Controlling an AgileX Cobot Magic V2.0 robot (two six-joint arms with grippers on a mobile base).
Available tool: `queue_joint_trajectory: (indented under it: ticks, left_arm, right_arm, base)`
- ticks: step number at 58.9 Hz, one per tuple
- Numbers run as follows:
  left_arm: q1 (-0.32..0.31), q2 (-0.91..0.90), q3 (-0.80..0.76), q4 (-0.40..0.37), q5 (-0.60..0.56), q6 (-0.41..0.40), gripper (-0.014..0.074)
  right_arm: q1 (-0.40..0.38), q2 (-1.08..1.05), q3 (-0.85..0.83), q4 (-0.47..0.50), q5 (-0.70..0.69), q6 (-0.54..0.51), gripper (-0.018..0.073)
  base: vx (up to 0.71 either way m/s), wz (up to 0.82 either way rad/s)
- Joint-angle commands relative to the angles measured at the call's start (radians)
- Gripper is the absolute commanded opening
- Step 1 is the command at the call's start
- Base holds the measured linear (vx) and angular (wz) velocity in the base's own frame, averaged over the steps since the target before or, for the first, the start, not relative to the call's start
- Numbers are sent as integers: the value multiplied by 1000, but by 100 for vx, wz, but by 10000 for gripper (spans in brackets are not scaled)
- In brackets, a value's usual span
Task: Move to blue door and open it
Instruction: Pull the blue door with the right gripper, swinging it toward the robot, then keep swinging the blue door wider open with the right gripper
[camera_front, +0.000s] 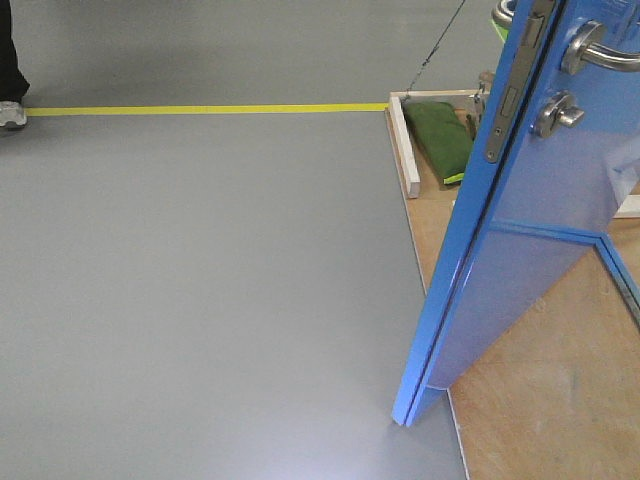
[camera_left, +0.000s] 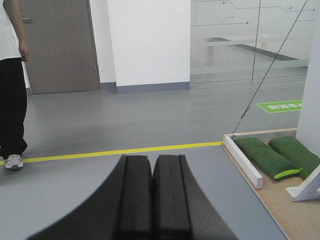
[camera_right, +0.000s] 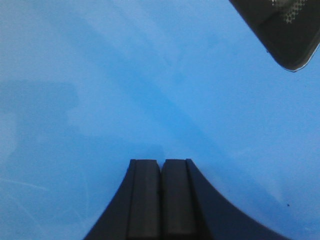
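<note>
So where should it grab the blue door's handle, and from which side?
Probably the lever handle, on its horizontal bar just past the round base. Come square at the door face that carries it, jaws above and below. The bar stands off the panel, leaving room behind. Its free end is out of view.

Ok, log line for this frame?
door: partly open | handle: free | left end effector: shut, facing floor | right end effector: shut, close to door, contact unclear
</note>
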Motion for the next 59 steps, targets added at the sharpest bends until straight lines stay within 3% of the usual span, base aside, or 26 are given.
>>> queue_joint_trajectory:
  ticks: [1,59]
  left_arm:
    - [1,-14,-27,-2,-84,-7,73]
    - [1,-14,-27,-2,-84,-7,73]
  right_arm:
    - [4,-44,-23,48,-51,-12,-1]
    - [4,-44,-23,48,-50,-12,-1]
  base:
    - [1,3]
    - [5,6]
